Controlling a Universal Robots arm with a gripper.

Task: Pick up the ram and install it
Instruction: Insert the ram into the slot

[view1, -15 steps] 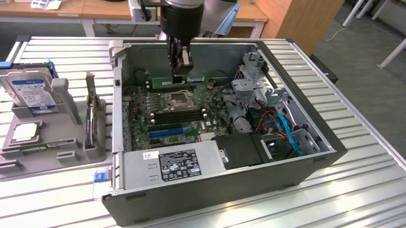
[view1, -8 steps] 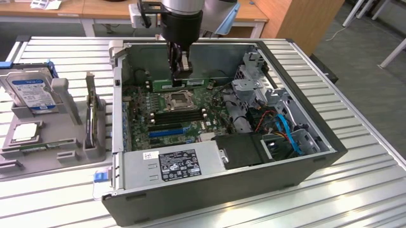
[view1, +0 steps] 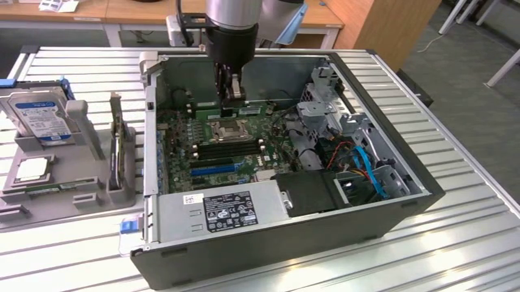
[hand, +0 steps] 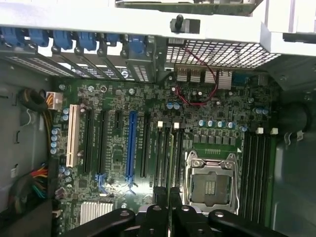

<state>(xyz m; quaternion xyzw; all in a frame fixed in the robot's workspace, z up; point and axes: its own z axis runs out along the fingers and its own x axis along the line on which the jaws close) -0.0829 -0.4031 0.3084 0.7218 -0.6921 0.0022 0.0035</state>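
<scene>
Lab bench, open computer case (view1: 284, 252) on ribbed metal table (view1: 463, 243), desks (view1: 146, 12) behind

Ram (view1: 250, 111) in claw (view1: 233, 97) — over mobo (view1: 185, 131), inside PC case (view1: 268, 255).

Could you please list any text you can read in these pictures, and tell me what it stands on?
No text can be read.
On the power supply label: print too small.
On the white sticker beside it: too small.
On the hard drive label: blurred.
On the motherboard: markings too small.
</scene>
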